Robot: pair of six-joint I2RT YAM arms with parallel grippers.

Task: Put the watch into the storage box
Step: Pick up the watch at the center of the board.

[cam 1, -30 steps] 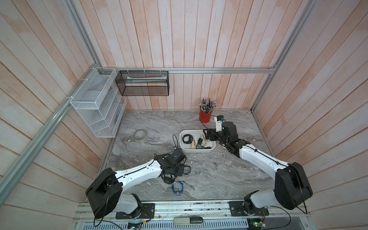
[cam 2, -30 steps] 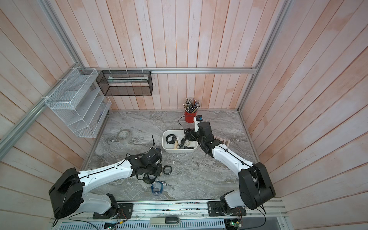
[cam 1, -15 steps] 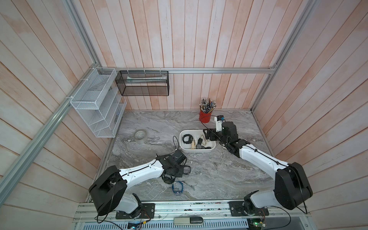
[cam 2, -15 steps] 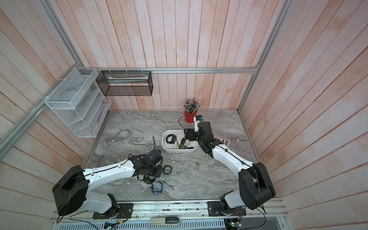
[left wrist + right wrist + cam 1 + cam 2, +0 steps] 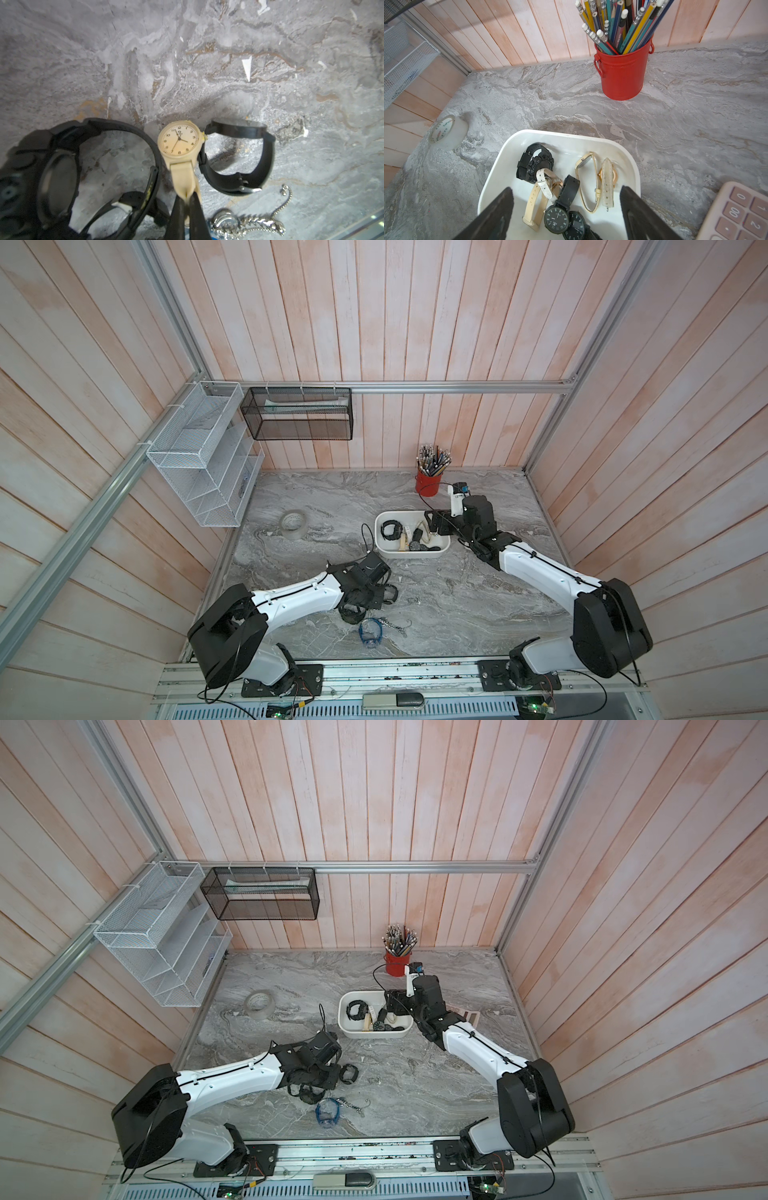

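Observation:
A beige watch (image 5: 179, 143) with a round cream dial stands upright on the marble table. My left gripper (image 5: 187, 197) is shut on its strap just below the case. In both top views this gripper (image 5: 365, 601) sits low over the front-left cluster and hides the beige watch. The storage box (image 5: 411, 553), a shallow white tub, lies at mid-table and holds several watches (image 5: 556, 216). My right gripper (image 5: 566, 193) hangs open over the box's right end, with nothing between its fingers.
A chunky black watch (image 5: 56, 180), a slim black watch (image 5: 268, 158) and a silver chain watch (image 5: 245, 224) flank the beige one. A blue watch (image 5: 371, 632) lies near the front edge. Tape roll (image 5: 293, 524), red pencil cup (image 5: 428, 485) and calculator (image 5: 741, 212) stand around the box.
My left gripper has closed onto the beige watch's strap. The left arm shifted slightly. The right arm has not moved.

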